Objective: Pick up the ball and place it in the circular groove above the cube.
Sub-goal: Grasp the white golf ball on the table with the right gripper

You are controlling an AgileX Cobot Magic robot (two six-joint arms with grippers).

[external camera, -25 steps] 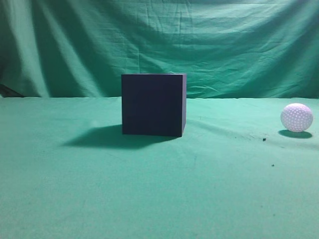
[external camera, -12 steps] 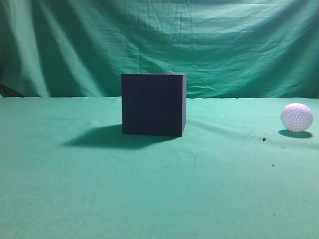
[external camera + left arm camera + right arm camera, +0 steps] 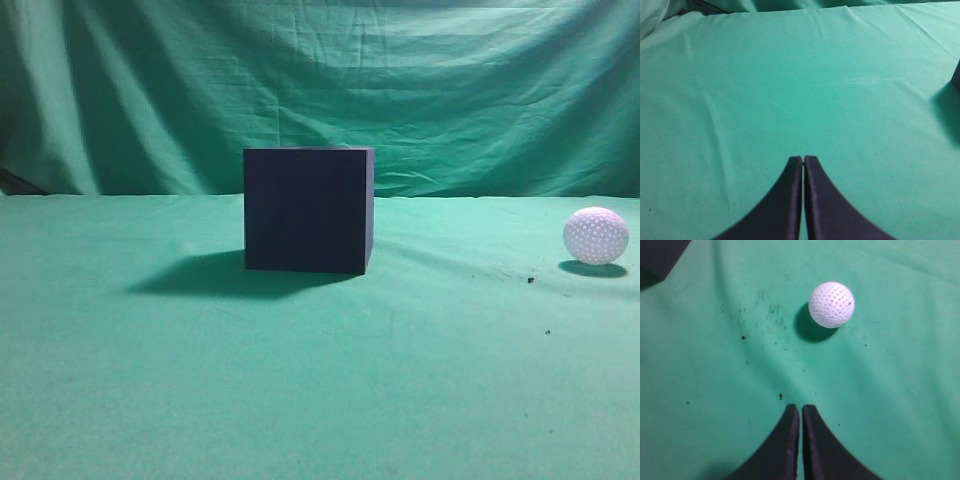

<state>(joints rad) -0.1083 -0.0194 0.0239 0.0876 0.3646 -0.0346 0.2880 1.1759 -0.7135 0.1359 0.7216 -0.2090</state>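
Observation:
The dark navy cube (image 3: 308, 210) stands upright in the middle of the green cloth; its top face is hidden from the exterior view. The white dimpled ball (image 3: 596, 236) rests on the cloth at the far right, apart from the cube. In the right wrist view the ball (image 3: 831, 304) lies ahead of my right gripper (image 3: 800, 407), which is shut and empty, well short of it. A corner of the cube (image 3: 660, 257) shows at that view's top left. My left gripper (image 3: 803, 159) is shut and empty over bare cloth. Neither gripper shows in the exterior view.
Green cloth (image 3: 320, 380) covers the table and hangs as a backdrop behind. Small dark specks (image 3: 743, 337) lie on the cloth near the ball. The cube's edge (image 3: 957, 75) and shadow show at the right of the left wrist view.

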